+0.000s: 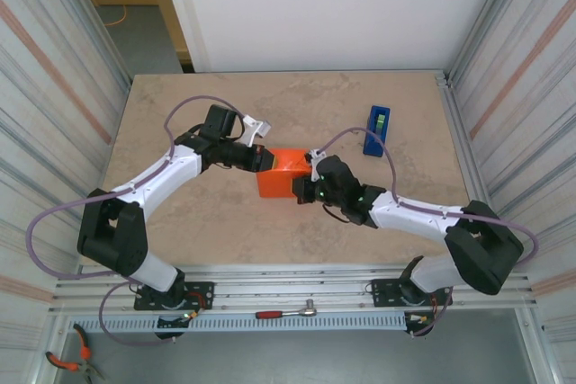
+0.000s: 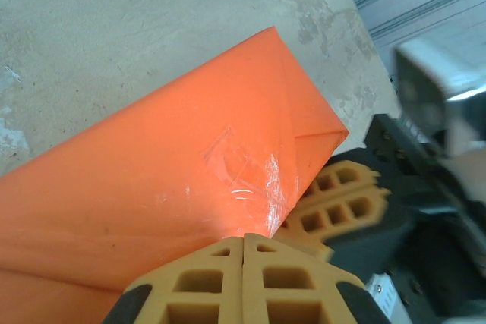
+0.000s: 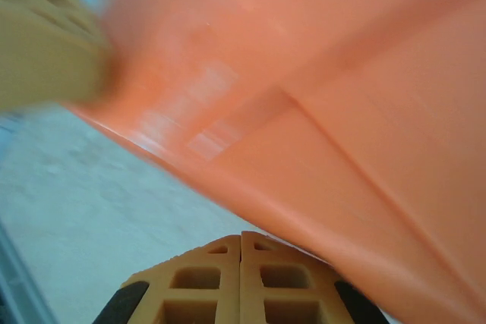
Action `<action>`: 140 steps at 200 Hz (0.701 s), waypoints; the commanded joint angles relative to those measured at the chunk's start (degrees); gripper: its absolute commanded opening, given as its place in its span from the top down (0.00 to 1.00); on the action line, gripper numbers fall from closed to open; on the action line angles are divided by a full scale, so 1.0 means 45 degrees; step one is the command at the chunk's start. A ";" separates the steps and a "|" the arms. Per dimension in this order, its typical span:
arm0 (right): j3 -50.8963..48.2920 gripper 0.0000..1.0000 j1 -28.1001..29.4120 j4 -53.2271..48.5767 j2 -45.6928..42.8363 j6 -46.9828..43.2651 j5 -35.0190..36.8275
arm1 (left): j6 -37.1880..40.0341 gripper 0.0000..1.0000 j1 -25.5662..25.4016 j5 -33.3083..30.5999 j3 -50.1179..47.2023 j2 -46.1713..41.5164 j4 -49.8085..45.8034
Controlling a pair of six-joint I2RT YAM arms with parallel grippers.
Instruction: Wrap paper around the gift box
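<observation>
the paper (image 1: 281, 173), smooth bright orange, sits folded into a sharp-creased blocky parcel mid-worktop (image 1: 180, 105), with glossy clear tape (image 2: 247, 176) on one seam. my left fingers (image 2: 197, 286) are clenched on its 10 o'clock corner, and my right fingers (image 3: 288, 290) are clenched at 3 o'clock. the blue dispenser (image 1: 376, 130) stands apart at 2 o'clock. mottled beige stone lies open elsewhere.

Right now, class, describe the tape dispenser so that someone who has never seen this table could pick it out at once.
Start at the beige table and look toward its far right corner. There the tape dispenser sits alone on bare tabletop. It is narrow and blue with a green roll, unlike the bright orange paper bundled at the table's middle.
</observation>
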 commanded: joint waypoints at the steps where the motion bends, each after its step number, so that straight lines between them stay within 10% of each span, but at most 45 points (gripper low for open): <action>1: -0.0181 1.00 -0.0082 -0.1863 -0.0865 -0.0186 0.0623 | -0.0078 1.00 -0.0007 0.0270 -0.0114 0.0029 -0.0687; 140: 0.1548 1.00 0.0245 -0.1747 -0.0769 0.0842 -0.0082 | -0.0312 1.00 0.0002 0.0435 0.0537 -0.0217 -0.0748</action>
